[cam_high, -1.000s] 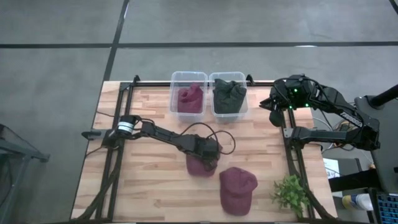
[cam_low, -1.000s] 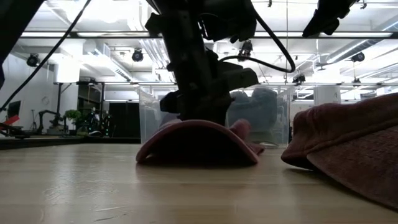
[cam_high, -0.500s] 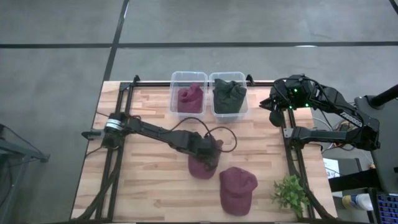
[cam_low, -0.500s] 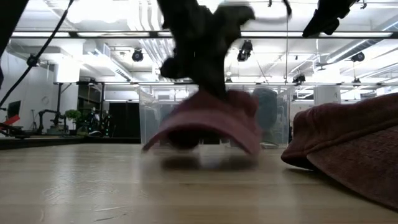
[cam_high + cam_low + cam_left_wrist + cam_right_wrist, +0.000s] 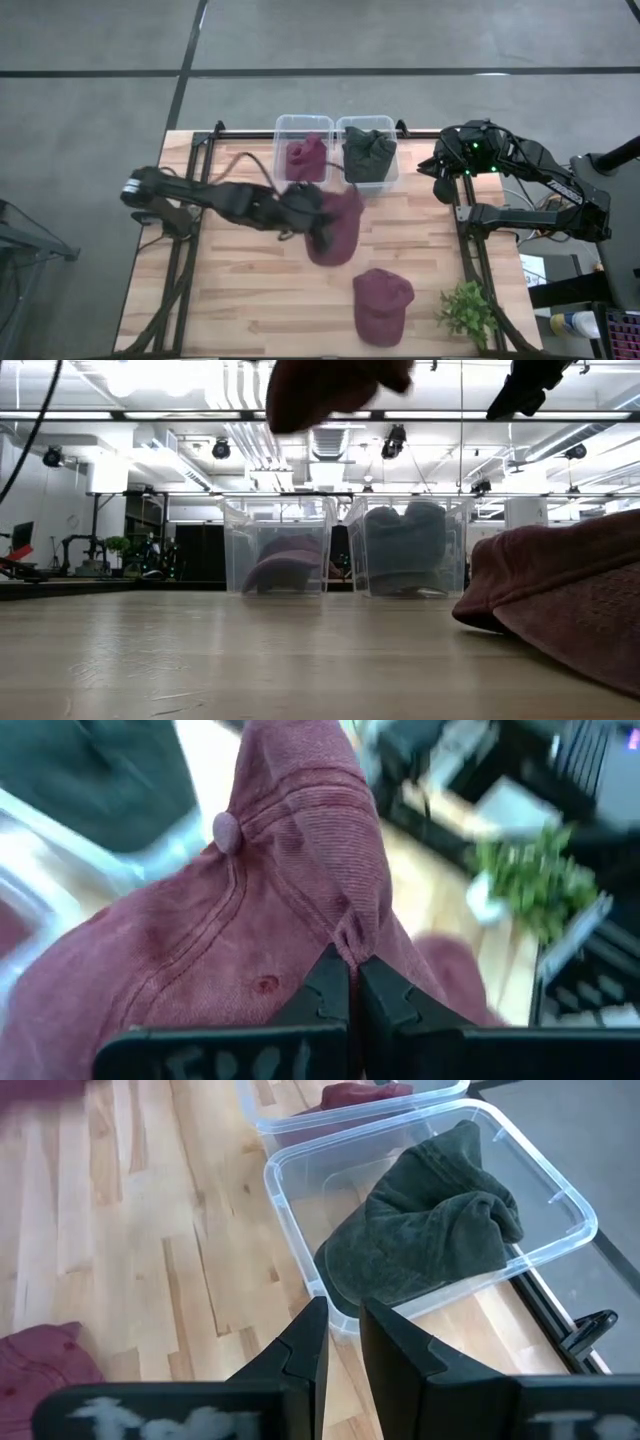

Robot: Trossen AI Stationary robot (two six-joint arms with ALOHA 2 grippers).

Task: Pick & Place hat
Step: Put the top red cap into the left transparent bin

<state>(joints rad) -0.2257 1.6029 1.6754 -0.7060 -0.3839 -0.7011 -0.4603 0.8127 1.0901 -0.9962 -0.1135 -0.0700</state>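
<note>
My left gripper [image 5: 315,222] is shut on a maroon cap [image 5: 340,230] and holds it in the air above the table's middle, just on the near side of two clear bins. In the low view the cap [image 5: 335,385] hangs at the top edge. The left bin [image 5: 303,150] holds another maroon cap, and the right bin [image 5: 368,150] holds a dark green one [image 5: 430,1230]. A third maroon cap [image 5: 382,305] lies on the table near its near edge. My right gripper [image 5: 343,1335] waits over the far right corner with a narrow gap between its fingers. My left gripper [image 5: 353,982] pinches a raised fold of the cap's crown [image 5: 350,932], off to one side of the top button [image 5: 227,830], between its two fingers. The cap is lifted clear of the table and droops around and below the fingers.
A small green plant [image 5: 467,310] stands at the near right corner. The lying maroon cap [image 5: 560,600] fills the right foreground of the low view. Black frame rails [image 5: 465,230] run along the left and right table sides. Bare wood [image 5: 230,290] lies near left.
My left gripper has risen from the table and moved toward the far edge and the bins, after closing on the maroon cap. The cap, resting on the wood a second ago, is now lifted clear and hangs high above the table. The right arm has kept still.
</note>
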